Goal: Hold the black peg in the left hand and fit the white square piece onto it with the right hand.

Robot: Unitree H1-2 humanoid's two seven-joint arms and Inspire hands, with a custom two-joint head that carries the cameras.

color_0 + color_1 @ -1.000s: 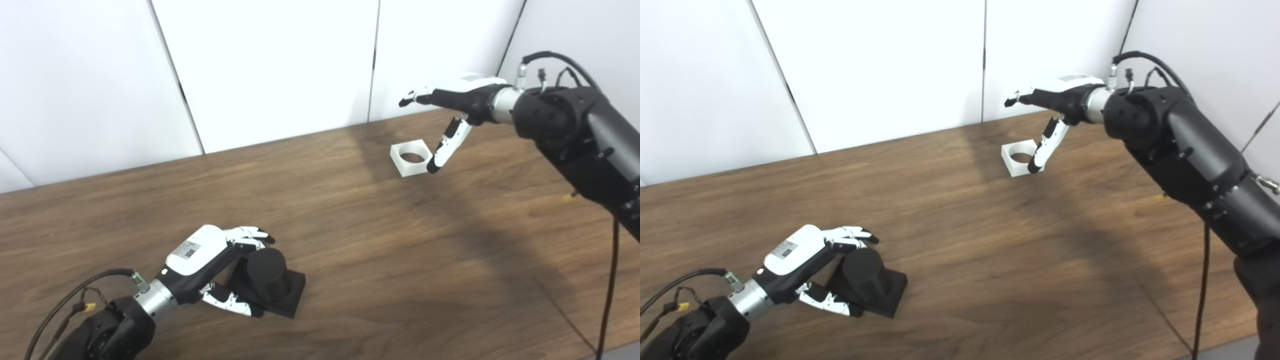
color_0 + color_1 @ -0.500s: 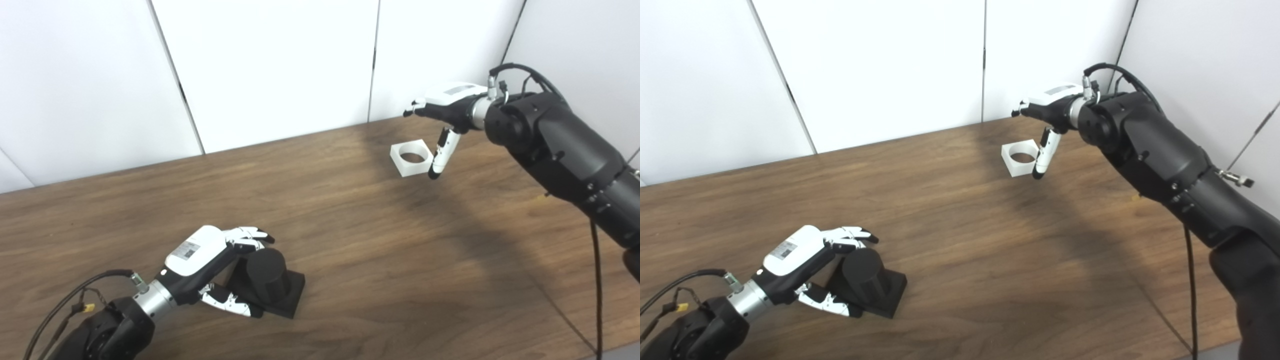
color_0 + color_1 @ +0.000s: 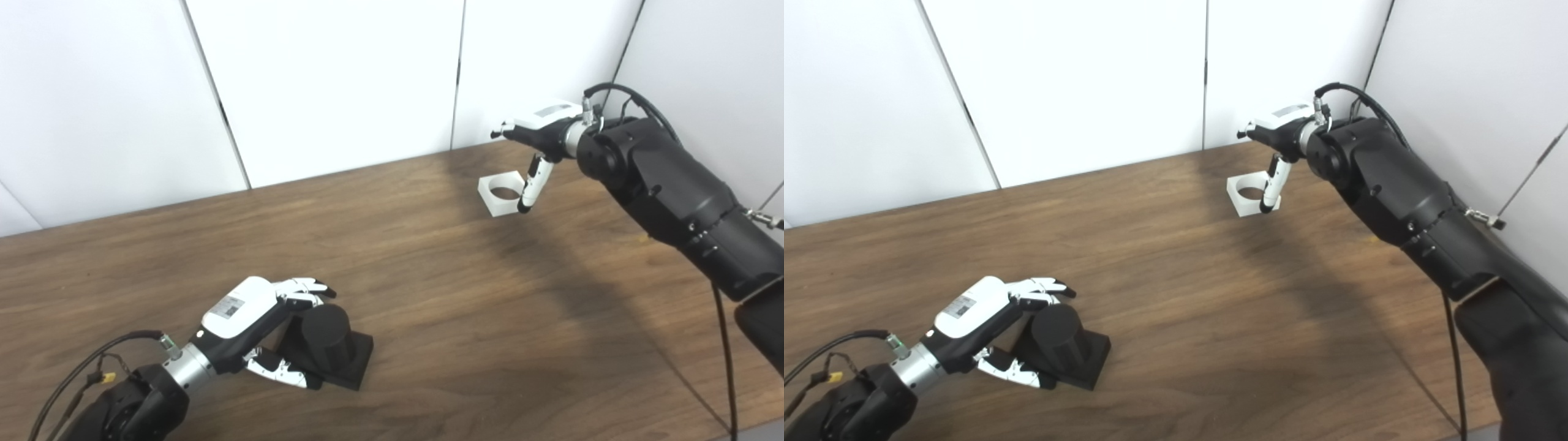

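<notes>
The black peg [image 3: 327,334], a short cylinder on a square black base, stands on the table at the near left. My left hand [image 3: 257,312] is wrapped around it, fingers curled against the top of the cylinder and thumb [image 3: 278,370] lying along the base's front. The white square piece [image 3: 499,208], with a round hole, lies flat at the far right. My right hand [image 3: 539,131] hovers open above its right side, fingers stretched out over its far edge and thumb [image 3: 528,193] hanging down against its right edge.
The brown wooden table [image 3: 429,275] runs back to white wall panels [image 3: 337,86] just behind the white piece. My right forearm [image 3: 661,184] stretches over the table's right part, with a black cable [image 3: 729,367] hanging near the right edge.
My right hand has moved a little left and lower over the white piece, and its forearm has swung further in over the table. The left hand and peg have not moved.
</notes>
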